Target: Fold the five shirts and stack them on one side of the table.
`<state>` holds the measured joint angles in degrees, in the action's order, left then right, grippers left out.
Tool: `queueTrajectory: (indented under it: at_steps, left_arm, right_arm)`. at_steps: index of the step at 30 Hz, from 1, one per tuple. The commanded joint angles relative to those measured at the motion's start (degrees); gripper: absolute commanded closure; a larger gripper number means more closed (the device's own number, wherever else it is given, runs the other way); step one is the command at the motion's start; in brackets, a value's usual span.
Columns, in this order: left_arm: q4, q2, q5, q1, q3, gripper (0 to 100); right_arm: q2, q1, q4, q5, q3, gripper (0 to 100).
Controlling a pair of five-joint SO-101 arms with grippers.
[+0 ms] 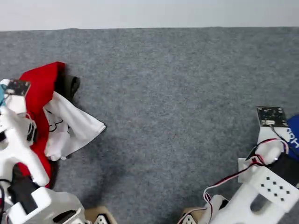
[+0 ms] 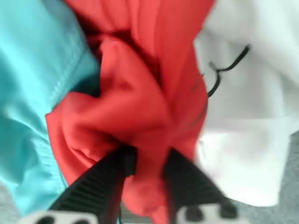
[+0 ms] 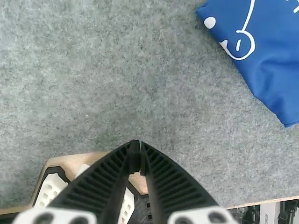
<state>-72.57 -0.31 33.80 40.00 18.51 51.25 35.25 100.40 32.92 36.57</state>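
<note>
A heap of shirts lies at the table's left edge: a red shirt [image 1: 41, 93], a white shirt [image 1: 70, 123] with black line print, and a dark one [image 1: 70, 86] behind. My left gripper [image 2: 147, 163] is closing on a bunched fold of the red shirt [image 2: 135, 102], with a turquoise shirt [image 2: 32, 93] on one side and the white shirt [image 2: 252, 112] on the other. My right gripper [image 3: 137, 151] is shut and holds nothing, low over the grey mat near the front edge. A folded blue shirt [image 3: 261, 46] with white print lies flat at the table's right edge [image 1: 294, 135].
The grey mat [image 1: 177, 102] covers the table, with a wide bare stretch between the two arms. A white wall runs along the far edge. The arm bases and their cables [image 1: 233, 179] stand at the front edge.
</note>
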Motion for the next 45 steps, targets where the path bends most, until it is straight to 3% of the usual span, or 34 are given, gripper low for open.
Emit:
queueTrajectory:
  at_steps: [1, 6, 12, 18, 22, 25, 32, 37, 45]
  left_arm:
    - [-7.91, -3.96, -0.09, -4.22, -8.75, 100]
    - [-15.82, -13.89, -8.09, -14.33, -20.00, 100]
    - [-15.65, -23.65, -21.01, -32.70, -29.14, 100]
    - [-15.12, -23.12, -29.45, -55.12, -28.09, 100]
    - [-10.55, -17.05, -32.53, -63.56, -22.20, 100]
    - [-9.14, -10.29, -33.41, -66.73, -19.65, 98]
    - [-18.37, -3.16, -35.34, -68.84, -27.74, 78]
    - [-27.34, -3.16, -32.53, -67.87, -39.78, 77]
    - [-27.96, -8.00, -32.18, -58.29, -42.07, 77]
  right_arm:
    - [0.84, -0.84, 1.98, -0.70, -0.62, 98.7]
    - [0.84, -0.84, 1.98, -0.53, -0.62, 98.7]
    - [0.84, -0.84, 1.98, -0.53, -0.62, 98.7]
    - [0.84, -0.84, 1.98, -0.44, -0.62, 98.8]
    - [0.84, -0.84, 1.98, -0.44, -0.62, 98.9]
    - [0.84, -0.84, 1.98, -0.44, -0.62, 98.9]
    - [0.84, -0.84, 1.98, -0.44, -0.62, 98.7]
    - [0.84, -0.75, 1.98, -0.62, -0.62, 98.7]
    - [0.84, -1.19, 2.07, -0.62, -1.76, 98.6]
